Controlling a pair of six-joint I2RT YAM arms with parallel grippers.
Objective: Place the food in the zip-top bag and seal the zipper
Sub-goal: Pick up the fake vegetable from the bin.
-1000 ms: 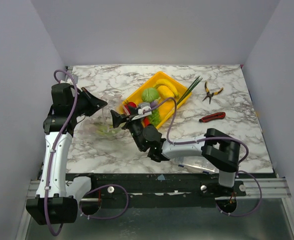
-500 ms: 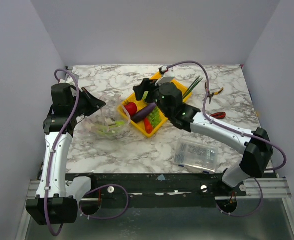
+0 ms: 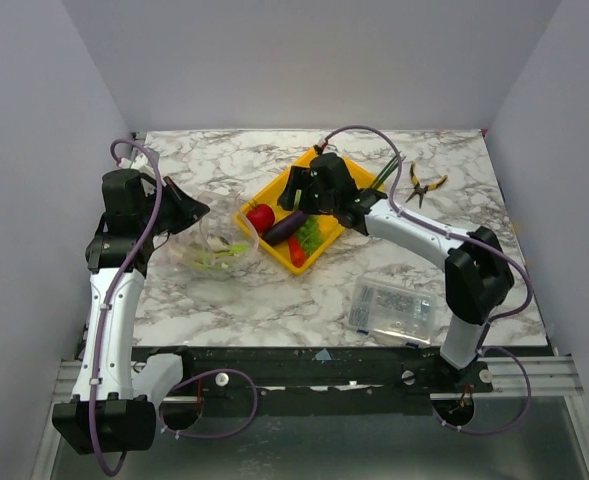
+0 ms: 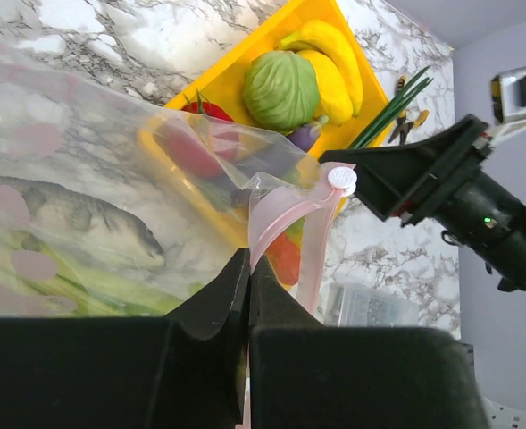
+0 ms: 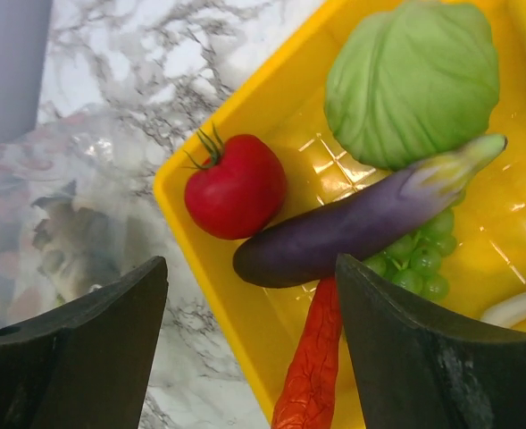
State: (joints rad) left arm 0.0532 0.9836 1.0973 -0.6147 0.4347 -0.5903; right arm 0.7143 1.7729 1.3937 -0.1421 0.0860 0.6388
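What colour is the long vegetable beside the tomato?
The eggplant is dark purple with a pale green tip, clearest in the right wrist view.

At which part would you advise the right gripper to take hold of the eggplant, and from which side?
Grip the eggplant at mid-body, across its narrow width, coming straight down from above. It lies diagonally in the tray, with the tomato near its blunt end and the cabbage against its stem end, so the middle looks freest.
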